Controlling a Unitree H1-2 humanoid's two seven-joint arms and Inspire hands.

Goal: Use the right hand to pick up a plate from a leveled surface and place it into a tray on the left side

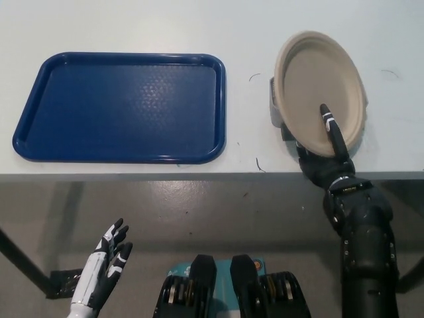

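So at this point I had the right robot hand [324, 156] clamped on the near edge of the plate [320, 89], one finger lying across the inside of the dish and the rest tucked under the rim where I couldn't see them. The plate was tipped up, its far edge lifted and the face angled toward the camera, with a grey object sitting just to its left on the table [132, 26]. My read was that it had come off the surface, or was only barely resting on it, but I couldn't tell for sure from the head view.

The pinch at the rim made sense to me: a flat paper-looking plate gives you nothing to grab from above, so you get under the lip near the table's front edge and squeeze. The downside is that the plate tilts, and I figured it could slip out if the wrist moved too fast.

The blue tray [119, 107] was well off to the left of that robot hand, lying flat on the table, nothing in it. So the carry leftward wasn't done yet, and I'd have wanted the plate levelled before setting it down inside the rim.

The left robot hand [106, 265] was just hanging below the table's front edge, fingers spread, holding nothing.
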